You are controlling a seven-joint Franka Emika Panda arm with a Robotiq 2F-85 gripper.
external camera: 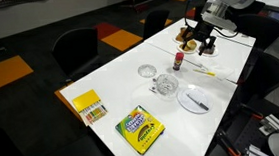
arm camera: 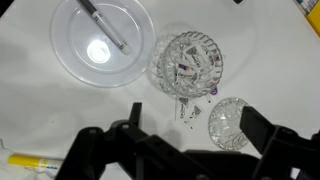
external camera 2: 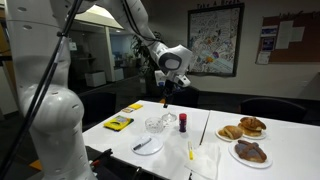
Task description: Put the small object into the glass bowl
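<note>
The small red object stands upright on the white table in both exterior views point(external camera: 176, 61) point(external camera 2: 183, 122); it does not show in the wrist view. The chunky glass bowl point(external camera: 164, 84) point(external camera 2: 157, 123) point(arm camera: 188, 65) sits near the table's middle, a short way from it. My gripper point(external camera: 208, 48) point(external camera 2: 166, 97) point(arm camera: 196, 135) is open and empty, well above the table. In the wrist view its two fingers frame the table just below the bowl.
A shallow clear dish point(external camera: 148, 70) point(arm camera: 228, 122) lies by the bowl. A white plate point(external camera: 185, 104) point(arm camera: 75, 60) holds a pen. Also on the table are a yellow marker point(external camera: 203, 72) point(arm camera: 25, 160), a crayon box point(external camera: 140, 128), a yellow box point(external camera: 89, 107) and pastry plates point(external camera 2: 246, 140).
</note>
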